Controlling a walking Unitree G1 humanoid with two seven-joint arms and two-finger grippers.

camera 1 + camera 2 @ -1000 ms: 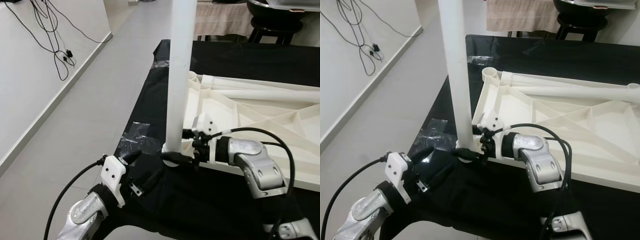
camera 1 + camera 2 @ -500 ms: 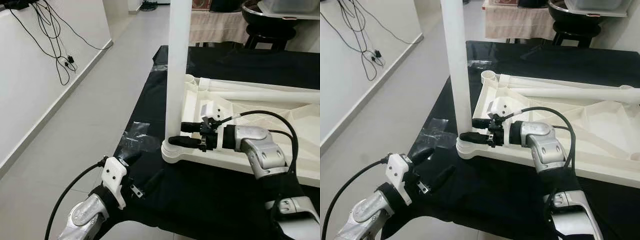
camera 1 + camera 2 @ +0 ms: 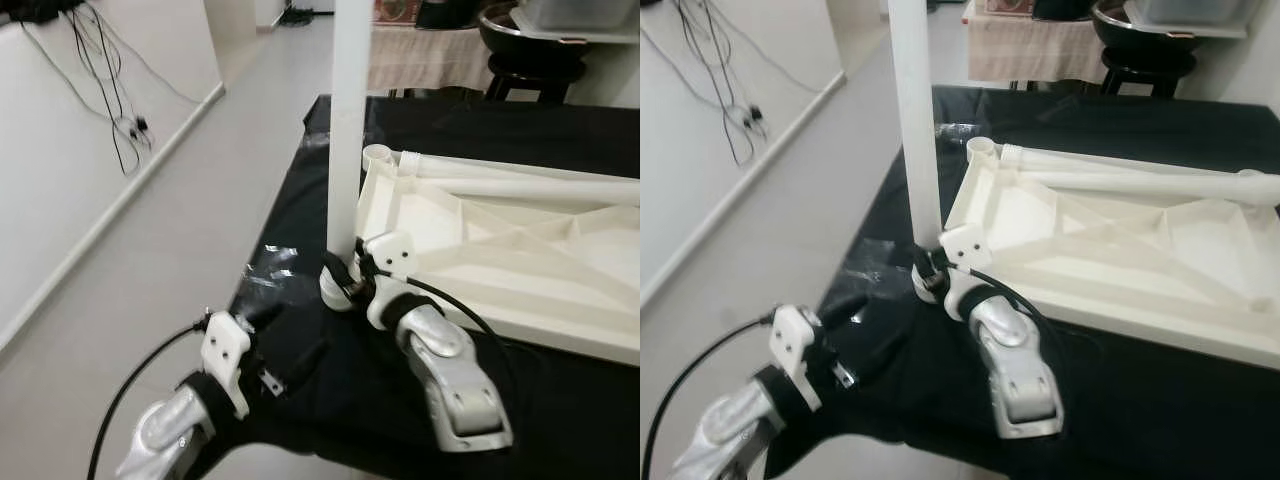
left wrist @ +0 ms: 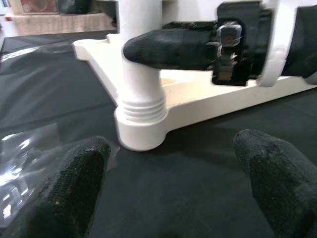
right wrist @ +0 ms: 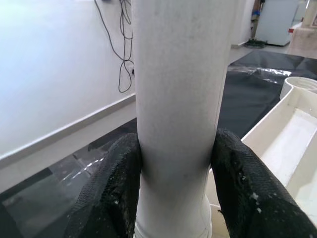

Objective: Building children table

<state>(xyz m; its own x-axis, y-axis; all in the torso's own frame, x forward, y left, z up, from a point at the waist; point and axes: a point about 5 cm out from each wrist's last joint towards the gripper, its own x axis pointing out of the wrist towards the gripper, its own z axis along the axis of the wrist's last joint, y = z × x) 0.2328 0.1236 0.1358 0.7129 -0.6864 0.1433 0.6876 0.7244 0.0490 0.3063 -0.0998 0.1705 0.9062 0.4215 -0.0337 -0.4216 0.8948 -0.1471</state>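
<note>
Between the right gripper's (image 5: 176,198) two black fingers (image 5: 111,191) stands the white table leg (image 5: 177,99), pinched low down on both sides, just above the threaded collar where it enters the corner socket (image 4: 141,130) of the upturned white table top (image 3: 500,250). The leg rises upright from that corner and runs out of the head views at the top. Behind the fingers the silver right arm (image 3: 450,380) reaches back across the black cloth (image 3: 1160,400) that covers the tabletop. Beyond the pinched corner the underside of the white table top shows its ribs, and a second corner socket (image 3: 982,149) stands open further along the same edge, with another white leg (image 3: 1140,183) lying across the far side of the piece. The left gripper (image 4: 168,178) hovers near the cloth's edge, its fingers (image 4: 74,183) spread wide apart and holding nothing — they point at the same socket from a little way off, with a crinkled clear plastic wrapper (image 3: 275,265) lying on the cloth between them and the leg. To the left of both arms lies the pale floor (image 3: 150,260), and black cables (image 3: 110,90) hang down the white wall beside it.
</note>
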